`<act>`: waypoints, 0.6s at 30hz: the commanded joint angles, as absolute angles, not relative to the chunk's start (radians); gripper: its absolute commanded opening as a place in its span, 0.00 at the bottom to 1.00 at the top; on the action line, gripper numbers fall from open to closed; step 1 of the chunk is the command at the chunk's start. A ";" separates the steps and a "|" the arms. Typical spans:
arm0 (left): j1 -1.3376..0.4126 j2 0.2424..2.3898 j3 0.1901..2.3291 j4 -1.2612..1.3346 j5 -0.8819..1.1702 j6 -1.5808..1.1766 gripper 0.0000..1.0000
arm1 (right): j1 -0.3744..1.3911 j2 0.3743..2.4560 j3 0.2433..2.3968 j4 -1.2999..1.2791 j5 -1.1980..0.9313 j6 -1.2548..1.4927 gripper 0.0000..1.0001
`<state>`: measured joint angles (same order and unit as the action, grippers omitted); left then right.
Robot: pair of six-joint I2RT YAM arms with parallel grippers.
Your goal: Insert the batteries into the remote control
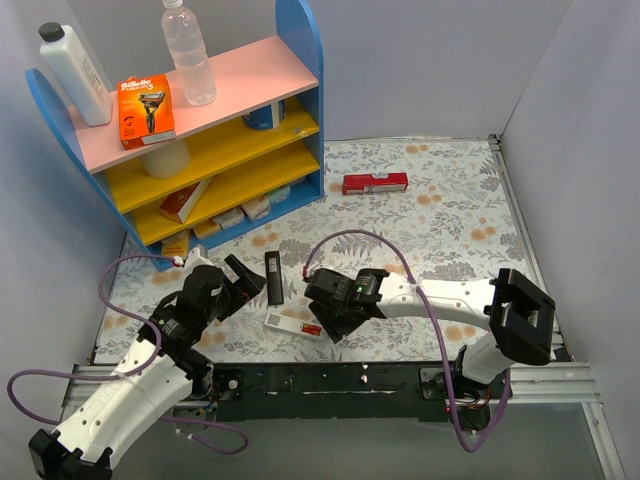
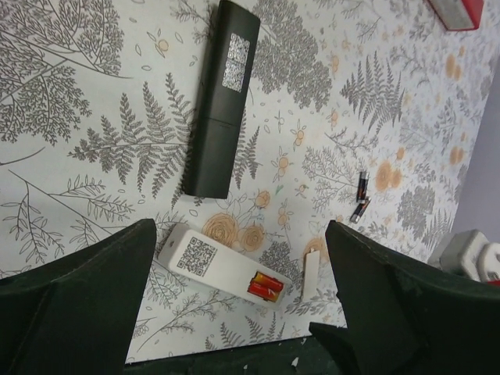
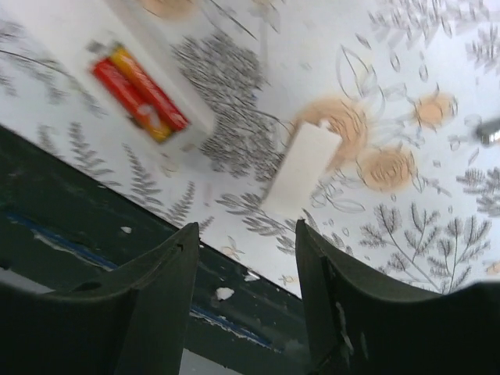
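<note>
The white remote control (image 2: 211, 262) lies back-up near the table's front edge, its compartment open with two red batteries (image 2: 266, 287) side by side in it. In the right wrist view the same red batteries (image 3: 137, 90) show, with the white cover (image 3: 301, 168) lying loose beside the remote. Two dark batteries (image 2: 360, 199) lie on the cloth further right. My left gripper (image 2: 241, 234) hangs open above the white remote, holding nothing. My right gripper (image 3: 246, 234) is open and empty over the front edge, just short of the cover. From above, the right gripper (image 1: 335, 318) is at the remote's right end (image 1: 285, 322).
A black remote (image 2: 221, 98) lies on the cloth beyond the white one. A red box (image 1: 375, 183) sits further back. A blue shelf unit (image 1: 200, 130) with bottles and boxes stands at the back left. The dark front rail (image 1: 320, 378) runs along the near edge.
</note>
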<state>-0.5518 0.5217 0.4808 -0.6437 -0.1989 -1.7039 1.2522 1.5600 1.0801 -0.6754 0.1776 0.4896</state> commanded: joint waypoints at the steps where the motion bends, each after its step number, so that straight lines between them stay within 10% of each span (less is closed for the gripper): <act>1: -0.548 0.551 0.477 -0.641 -0.132 -1.681 0.90 | 1.224 1.519 0.997 -0.701 0.178 0.670 0.59; 18: -0.548 0.522 0.462 -0.612 -0.109 -1.657 0.90 | 1.160 1.615 0.991 -0.644 0.189 0.721 0.51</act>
